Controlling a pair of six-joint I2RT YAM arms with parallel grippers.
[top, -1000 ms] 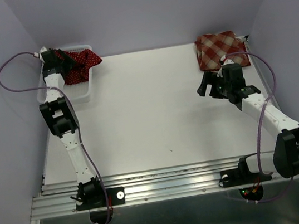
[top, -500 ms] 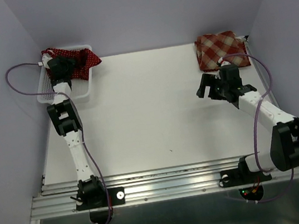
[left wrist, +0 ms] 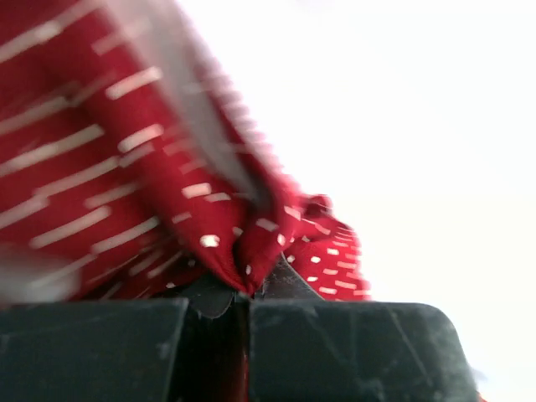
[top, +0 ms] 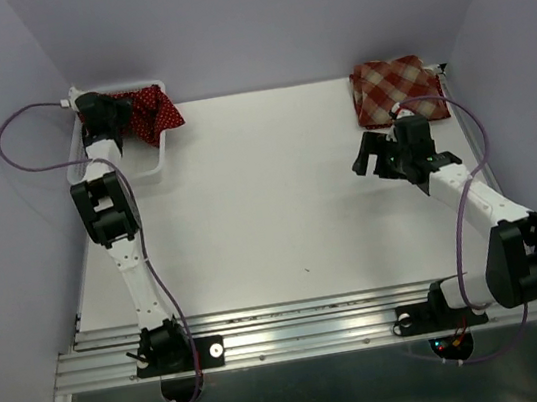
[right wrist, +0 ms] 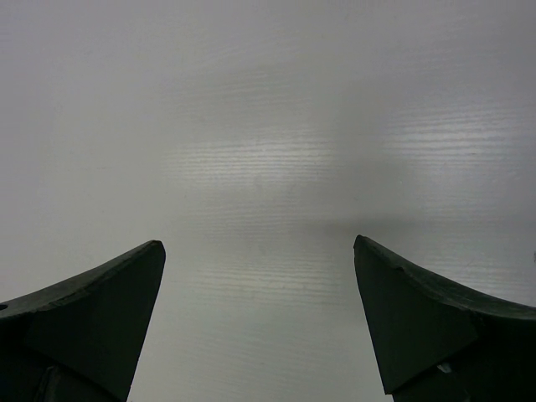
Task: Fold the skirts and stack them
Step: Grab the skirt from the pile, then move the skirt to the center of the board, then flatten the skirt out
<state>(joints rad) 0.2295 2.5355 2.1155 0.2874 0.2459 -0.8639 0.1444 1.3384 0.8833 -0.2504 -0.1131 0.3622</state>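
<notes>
- Over the far-left corner of the bench (top: 281, 219), the L arm (top: 115, 224) stretches fully out from its base at the near edge. Prob. because the unfolded cloth lies there.
- R arm (top: 481, 204): bent along the right edge, wrist low over bare bench just short of the far-right corner. Looks parked, w/ no job until cloth reaches the middle.
- Basket (top: 147, 164): white mesh, at the far-left corner. Seems to serve as the supply bin.
- Plaid skirt (top: 390, 90): far-right corner, folded flat to a rough square. Prob. the start of the stack, set aside so the middle is kept for folding.
- Dotted skirt (top: 153, 115): dark red, bunched, partly in the basket and spilling over its right rim. Can't tell if the bundle is one skirt or two.
- L gripper (left wrist: 249, 289): fingers pressed together, pinching a fold of the dotted skirt. Cloth rises from the pinch and is streaky in the wrist view. I'd judge the step as pulling it out of the basket; folding not begun.
- R gripper (right wrist: 256, 243): fingers spread wide, nothing btwn them, only bench below.
- Walls (top: 252, 21): plain lilac, closing the far, left and right sides.
- Rail (top: 307, 322): ribbed metal strip along the near edge, carrying both arm bases.
- Surface: white, matt, faint grain in the R wrist view, so cloth should slide easily. One small dark speck (top: 307, 271) toward the near edge.
</notes>
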